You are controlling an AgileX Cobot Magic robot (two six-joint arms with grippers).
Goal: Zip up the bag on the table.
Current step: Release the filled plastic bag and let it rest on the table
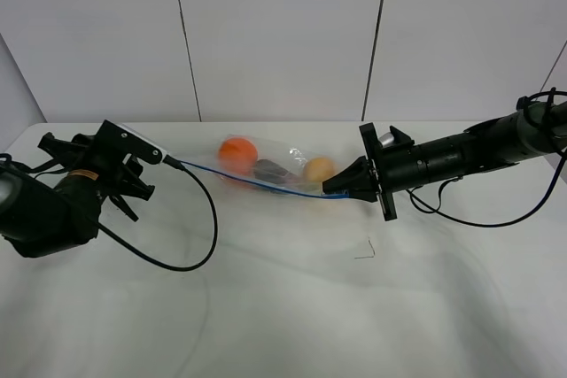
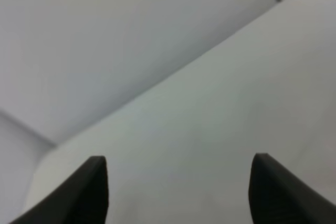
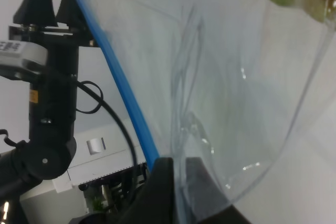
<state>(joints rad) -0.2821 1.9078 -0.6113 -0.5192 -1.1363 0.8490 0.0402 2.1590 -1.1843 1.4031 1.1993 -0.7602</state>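
Right tool (image 1: 335, 190): clamped shut on the bag (image 1: 283, 164) at its corner by the blue zip strip (image 1: 248, 181), that end probably being kept pinned for zipping.
Left tool (image 2: 178, 182): jaws spread apart, nothing gripped.
Bag: laid on the worktop (image 1: 292, 307) between both tools, strip pulled straight.

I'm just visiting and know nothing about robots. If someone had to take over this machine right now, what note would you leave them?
Left gripper: open, nothing between its fingers.
Right gripper: shut on the right end of the blue zip strip.
Bag: mid-table between the two arms, with the produce inside.
Done: the strip shows as one straight blue line, so it is probably closed, but the pictures cannot confirm the seal.
Left: check the seal along the whole strip, press any gap shut, then open the right gripper and back both arms away.
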